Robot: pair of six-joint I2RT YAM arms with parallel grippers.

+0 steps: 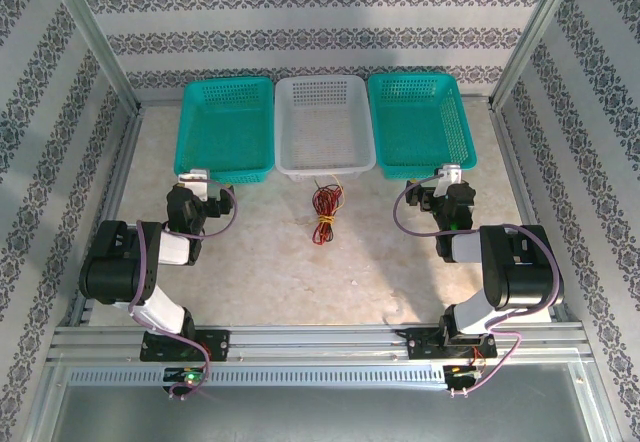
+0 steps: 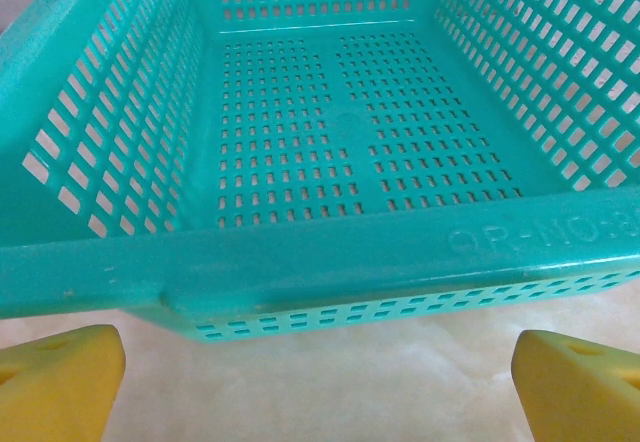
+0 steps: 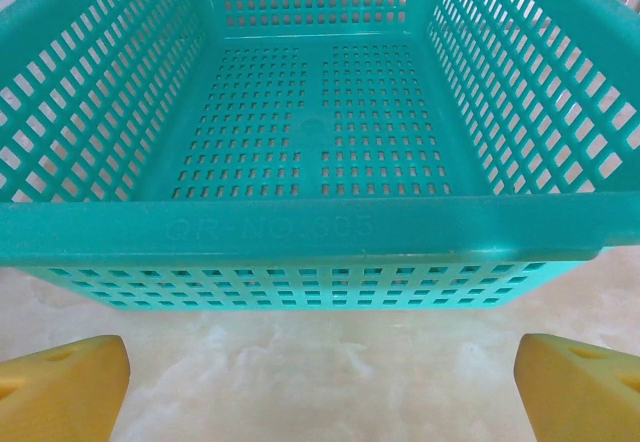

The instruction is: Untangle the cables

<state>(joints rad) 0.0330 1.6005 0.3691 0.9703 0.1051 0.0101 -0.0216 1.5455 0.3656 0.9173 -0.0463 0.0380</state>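
Toward the far side of the table (image 1: 280, 262), just in front of the white basket (image 1: 325, 170): the cables (image 1: 326, 212), a small tangled bundle of red and yellow strands, any darker ones too fine to pick out. Lie on the bare tabletop, near the basket's front wall but apart from it, roughly midway between the two arms and touched by neither. Along the back, either side of the white basket and close against it: the left teal basket (image 1: 228, 175) and the right teal basket (image 1: 420, 170). Just short of the left teal basket's near rim, well apart from the bundle: the left gripper (image 1: 196, 178). From its wrist camera, jaws spread wide, yellow fingers (image 2: 60, 377) down in the two bottom corners, nothing but pale tabletop between them, the teal rim straight ahead and the perforated floor beyond. Just short of the right teal basket's near rim, also well apart from the bundle: the right gripper (image 1: 452, 174). From its wrist camera, jaws equally wide apart, gripping nothing, squarely facing that basket's front wall.
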